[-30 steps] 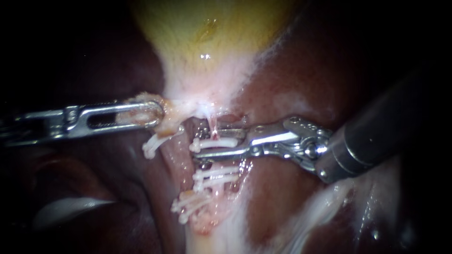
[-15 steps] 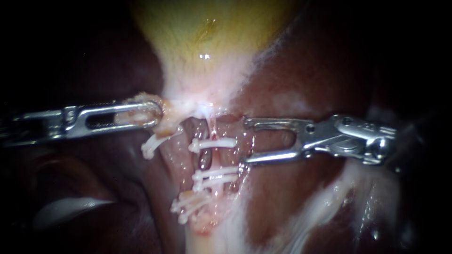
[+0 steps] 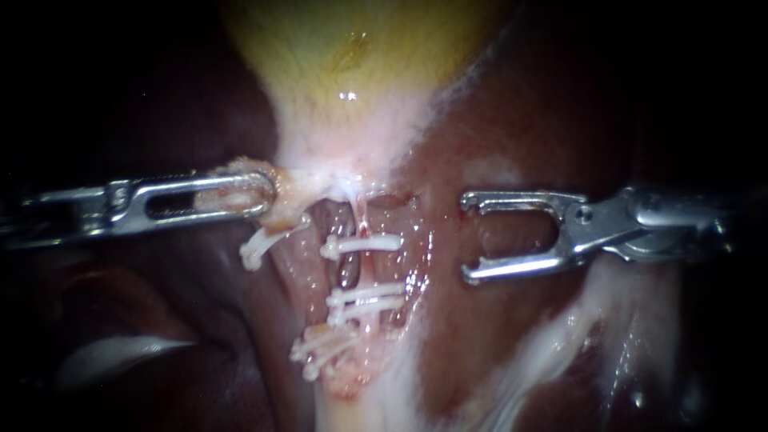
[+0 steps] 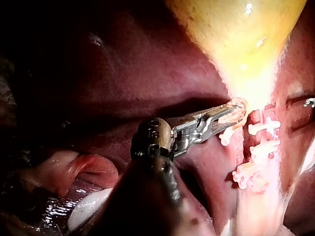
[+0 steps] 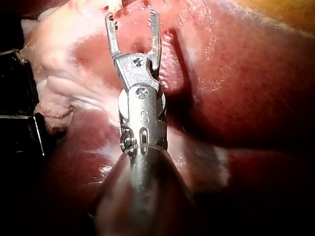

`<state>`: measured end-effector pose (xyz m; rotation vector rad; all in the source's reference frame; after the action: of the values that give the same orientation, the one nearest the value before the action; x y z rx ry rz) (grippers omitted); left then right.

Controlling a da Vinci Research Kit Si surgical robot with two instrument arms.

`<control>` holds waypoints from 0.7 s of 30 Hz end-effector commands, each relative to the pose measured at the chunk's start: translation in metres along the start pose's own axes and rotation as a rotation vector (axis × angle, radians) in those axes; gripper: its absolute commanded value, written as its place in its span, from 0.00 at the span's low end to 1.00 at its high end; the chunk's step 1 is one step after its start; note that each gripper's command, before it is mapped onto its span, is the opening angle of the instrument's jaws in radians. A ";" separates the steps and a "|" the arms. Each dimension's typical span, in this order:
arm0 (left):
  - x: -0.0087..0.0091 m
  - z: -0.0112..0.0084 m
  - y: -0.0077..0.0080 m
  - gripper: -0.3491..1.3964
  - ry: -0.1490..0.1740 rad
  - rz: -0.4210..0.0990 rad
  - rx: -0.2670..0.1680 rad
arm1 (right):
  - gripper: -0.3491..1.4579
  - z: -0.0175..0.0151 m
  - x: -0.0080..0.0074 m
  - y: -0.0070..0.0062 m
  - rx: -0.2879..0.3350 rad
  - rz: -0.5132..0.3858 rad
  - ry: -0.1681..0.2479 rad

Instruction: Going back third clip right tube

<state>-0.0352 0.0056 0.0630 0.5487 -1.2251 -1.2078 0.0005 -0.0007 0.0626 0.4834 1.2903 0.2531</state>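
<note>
Lying crosswise on right tube [image 3: 346,272], clip [image 3: 362,244]; right instrument [image 3: 468,237] aimed leftward.

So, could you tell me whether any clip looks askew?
The lowest clip on the right tube sits nearly level, and the middle clip and top clip lie level. Nothing stands out.

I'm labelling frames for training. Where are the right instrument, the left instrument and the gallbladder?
right instrument [image 3: 470,238]: endoscope view, gap midway between its open jaw tips.
left instrument [image 3: 270,194]: endoscope view, jaw tips, shut on tissue [image 3: 285,192].
gallbladder [image 3: 352,72]: endoscope view, its yellow body.
</note>
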 end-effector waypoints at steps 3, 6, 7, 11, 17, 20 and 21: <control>0.0003 0.0008 0.0007 0.00 -0.005 0.002 0.000 | 0.47 -0.0001 -0.0001 -0.0001 0.002 0.000 -0.002; 0.0007 0.0020 0.0015 0.00 -0.005 0.011 -0.003 | 0.47 -0.0001 -0.0001 -0.0001 0.002 0.000 -0.002; 0.0008 0.0023 0.0017 0.00 -0.003 0.011 -0.005 | 0.47 -0.0001 -0.0001 -0.0001 0.003 0.000 -0.002; 0.0014 0.0039 0.0027 0.00 0.006 0.011 -0.015 | 0.47 -0.0001 -0.0002 -0.0002 0.003 -0.001 -0.002; 0.0020 0.0060 0.0035 0.00 0.012 0.008 -0.017 | 0.47 -0.0001 -0.0002 -0.0003 0.004 -0.002 -0.002; 0.0020 0.0068 0.0035 0.00 0.016 0.008 -0.015 | 0.47 -0.0001 -0.0002 -0.0003 0.004 -0.002 -0.002; 0.0020 0.0070 0.0035 0.00 0.017 0.008 -0.014 | 0.47 -0.0001 -0.0002 -0.0004 0.004 -0.002 -0.002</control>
<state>-0.0406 0.0069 0.0691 0.5415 -1.2043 -1.2013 0.0003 -0.0011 0.0626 0.4859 1.2893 0.2484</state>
